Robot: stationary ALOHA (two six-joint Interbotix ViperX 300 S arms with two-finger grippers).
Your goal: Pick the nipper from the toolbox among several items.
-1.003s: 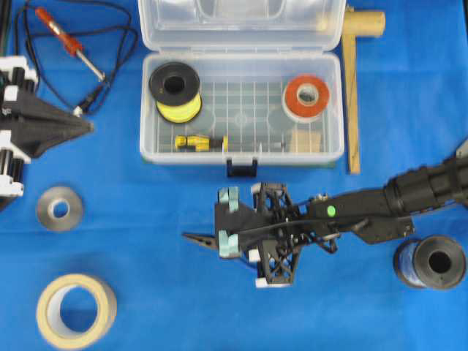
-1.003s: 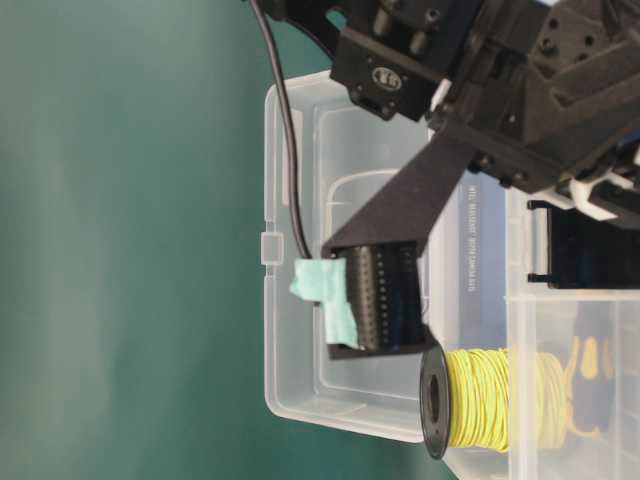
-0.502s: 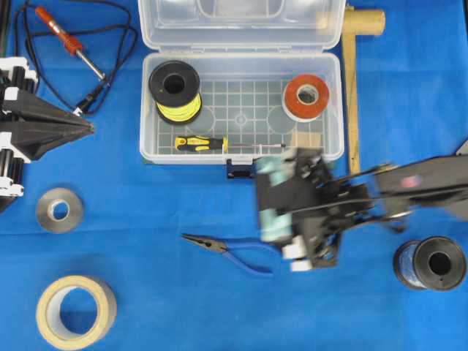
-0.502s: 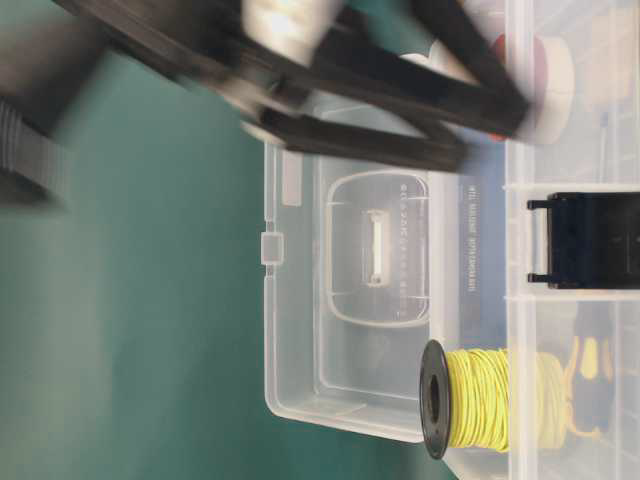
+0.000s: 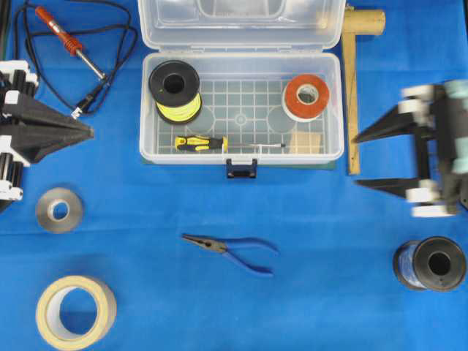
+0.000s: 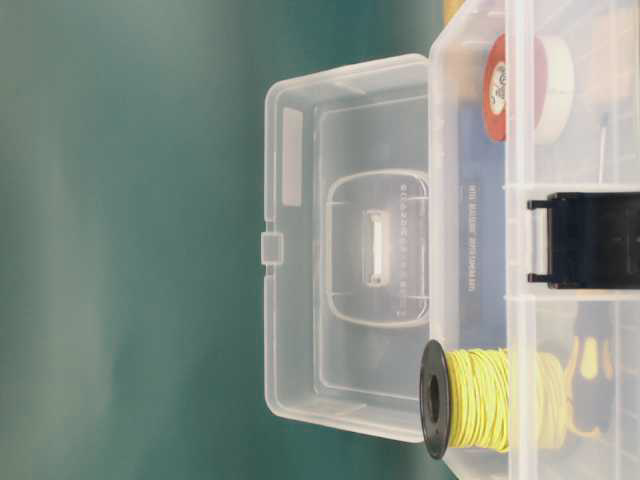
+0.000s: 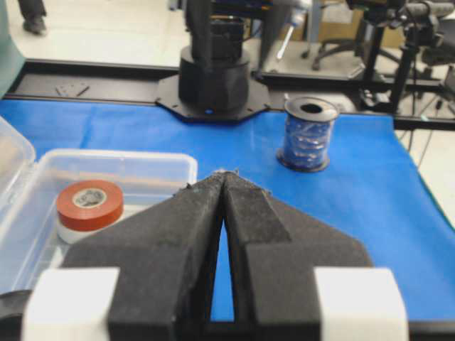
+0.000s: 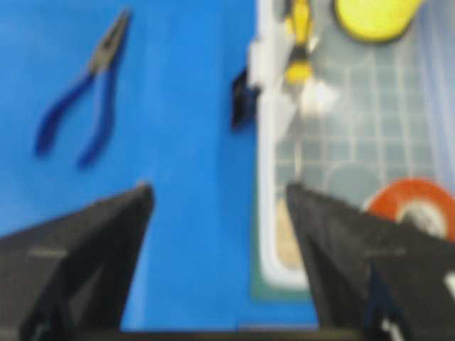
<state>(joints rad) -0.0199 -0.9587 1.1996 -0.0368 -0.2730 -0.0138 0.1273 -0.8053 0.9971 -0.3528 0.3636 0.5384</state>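
Observation:
The nipper (image 5: 230, 249), dark pointed jaws and blue handles, lies flat on the blue cloth in front of the toolbox (image 5: 333, 110); it also shows in the right wrist view (image 8: 84, 94). The clear toolbox stands open and holds a yellow wire spool (image 5: 175, 91), an orange tape roll (image 5: 306, 96), a yellow-black screwdriver (image 5: 199, 142) and a tan square piece (image 5: 307, 141). My right gripper (image 5: 356, 160) is open and empty at the right, well away from the nipper. My left gripper (image 5: 91, 131) is shut and empty at the far left.
A soldering iron (image 5: 69, 44) with black cord lies at the back left. A grey tape roll (image 5: 59, 209) and a beige tape roll (image 5: 76, 310) sit front left. A blue wire spool (image 5: 430, 262) sits front right. A wooden mallet (image 5: 352, 88) lies right of the toolbox.
My right gripper let go of the nipper on the cloth, opened, and drew back to the right. The left arm has not moved.

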